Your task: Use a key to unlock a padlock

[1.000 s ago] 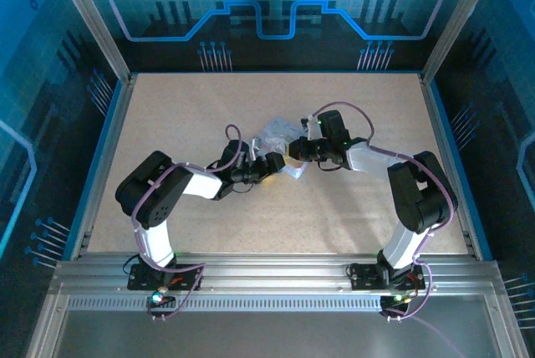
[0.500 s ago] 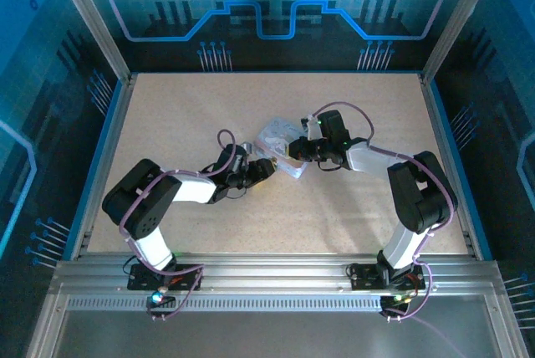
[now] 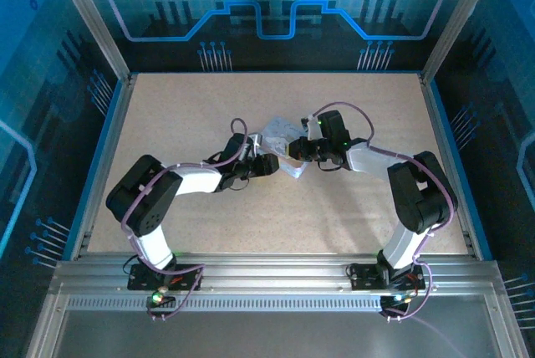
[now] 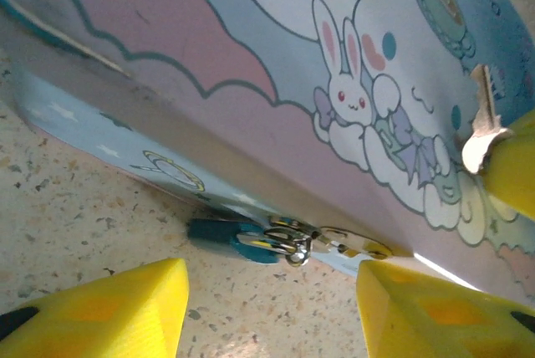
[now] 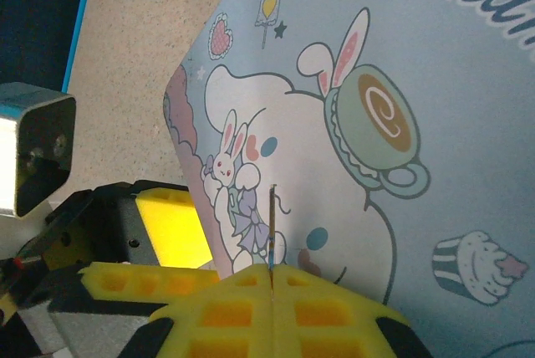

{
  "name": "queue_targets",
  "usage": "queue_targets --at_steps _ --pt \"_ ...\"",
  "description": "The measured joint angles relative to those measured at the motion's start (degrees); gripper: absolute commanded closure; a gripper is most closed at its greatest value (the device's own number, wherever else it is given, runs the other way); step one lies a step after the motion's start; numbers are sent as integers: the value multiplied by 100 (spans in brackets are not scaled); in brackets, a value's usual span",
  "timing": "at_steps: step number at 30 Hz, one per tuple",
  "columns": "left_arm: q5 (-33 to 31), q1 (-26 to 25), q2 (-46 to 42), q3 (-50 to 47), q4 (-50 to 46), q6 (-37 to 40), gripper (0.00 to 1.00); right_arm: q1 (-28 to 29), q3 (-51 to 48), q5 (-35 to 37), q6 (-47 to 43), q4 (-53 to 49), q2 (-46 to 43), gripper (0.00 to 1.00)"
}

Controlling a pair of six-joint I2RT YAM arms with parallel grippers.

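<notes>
The padlock [image 4: 219, 235] is a small teal-blue block lying on the table against the bottom edge of the tin box [image 4: 276, 65], and its silver shackle [image 4: 294, 245] passes through the box's hasp. My left gripper [image 4: 269, 281] is open just short of the padlock, with a yellow finger on either side and nothing between them. My right gripper [image 5: 272, 270] is shut on the key [image 5: 272, 222], a thin dark blade that sticks up edge-on over the box's bunny-printed lid [image 5: 393, 82]. In the top view both grippers meet at the box [image 3: 278, 135], the left gripper [image 3: 269, 164] on its left and the right gripper [image 3: 294, 150] on its right.
The speckled tabletop [image 3: 276, 224] lies open all round the box. Blue rails [image 3: 99, 166] and glass walls close in the sides and back. A yellow finger of the left gripper [image 5: 171, 224] shows past the box's edge in the right wrist view.
The left arm drew back to the left, then came in again to the box, and its jaws narrowed. The box stayed where it was. The right arm has stayed put.
</notes>
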Motion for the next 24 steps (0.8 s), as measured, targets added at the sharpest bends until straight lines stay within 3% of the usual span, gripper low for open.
queue_targets --at_steps 9,24 --pt "68 -20 273 15 13 518 42 -9 -7 0 0 4 0 99" --pt "212 -20 538 208 238 557 45 -39 -7 2 0 7 0 99"
